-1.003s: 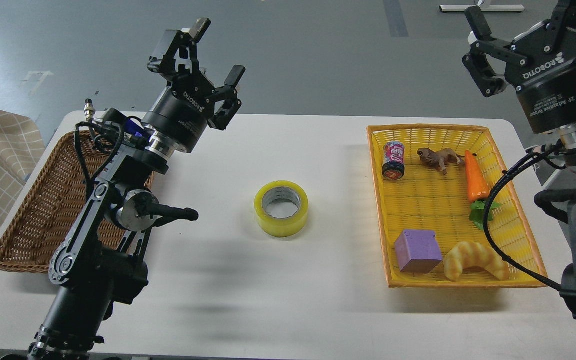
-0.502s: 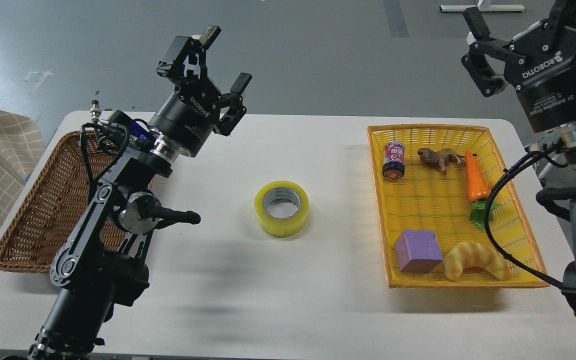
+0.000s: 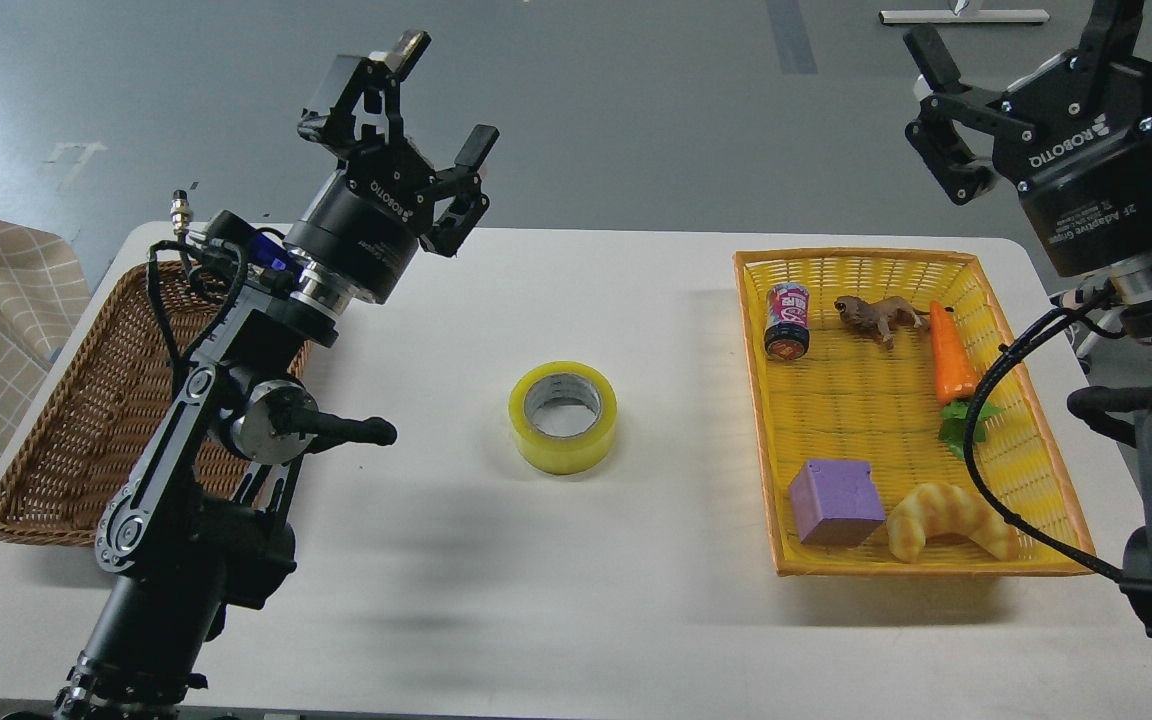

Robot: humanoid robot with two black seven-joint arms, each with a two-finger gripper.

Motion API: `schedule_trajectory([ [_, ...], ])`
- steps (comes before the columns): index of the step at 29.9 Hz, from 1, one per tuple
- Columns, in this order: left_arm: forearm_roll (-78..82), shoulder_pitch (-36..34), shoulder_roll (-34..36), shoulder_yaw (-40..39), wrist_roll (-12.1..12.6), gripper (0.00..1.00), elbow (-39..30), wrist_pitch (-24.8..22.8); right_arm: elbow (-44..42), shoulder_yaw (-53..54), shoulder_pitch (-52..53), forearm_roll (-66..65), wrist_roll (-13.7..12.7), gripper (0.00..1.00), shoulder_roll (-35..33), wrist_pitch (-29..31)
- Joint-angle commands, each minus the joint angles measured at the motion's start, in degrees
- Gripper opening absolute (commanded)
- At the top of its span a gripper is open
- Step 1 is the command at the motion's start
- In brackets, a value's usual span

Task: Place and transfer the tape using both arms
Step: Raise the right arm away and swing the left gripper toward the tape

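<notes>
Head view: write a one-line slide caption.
Tape lies on the table between two raised, open grippers: left, right.

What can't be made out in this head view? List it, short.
- Right end effector: one finger shows, the other is cut off by the top edge, so it can't be seen whole.
- Brown wicker basket: much of its inside is hidden behind the left arm.
- Can in the yellow basket: label print too small to read.
- Carrot: its green top is partly crossed by the right arm's black cable.

The right tool [image 3: 1036,55] runs off the top edge.
</notes>
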Motion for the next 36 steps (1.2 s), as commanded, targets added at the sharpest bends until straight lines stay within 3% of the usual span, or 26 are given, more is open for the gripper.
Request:
schedule_trajectory([
  [1, -0.3, 0.0, 0.0, 0.0, -1.8, 0.98, 0.0, 0.7, 0.1, 0.0, -0.5, 0.0, 0.0, 1.0, 0.3, -0.1],
  [8, -0.7, 0.4, 0.0, -0.5, -2.3, 0.98, -3.8, -1.0, 0.1, 0.0, -0.5, 0.0, 0.0, 1.0, 0.3, -0.1],
  [16, 1.6, 0.0, 0.0, 0.7, -2.2, 0.98, -3.1, -1.1, 0.0, 0.0, -0.5, -0.1, 0.0, 1.0, 0.0, -0.1],
  [21, 18.9, 0.0, 4.8, 10.5, -1.6, 0.98, -2.4, 0.1, -0.7, -0.1, -0.5, -0.2, 0.0, 1.0, -0.2, -0.1],
  [23, 29.3, -0.3, 5.7, 12.5, -1.6, 0.98, -1.6, 4.4, -0.7, -0.1, -0.5, -0.2, -0.1, 1.0, -0.1, -0.1],
  [26, 36.9, -0.9, 6.2, 12.8, -1.5, 0.98, -0.5, 6.7, -0.6, 0.0, -0.5, -0.2, 0.0, 1.0, 0.2, -0.3],
  [36, 68.7, -5.6, 9.2, 22.9, -1.1, 0.98, 3.8, 7.2, -0.1, 0.4, -0.3, -0.1, 0.0, 1.0, 0.5, -0.4],
])
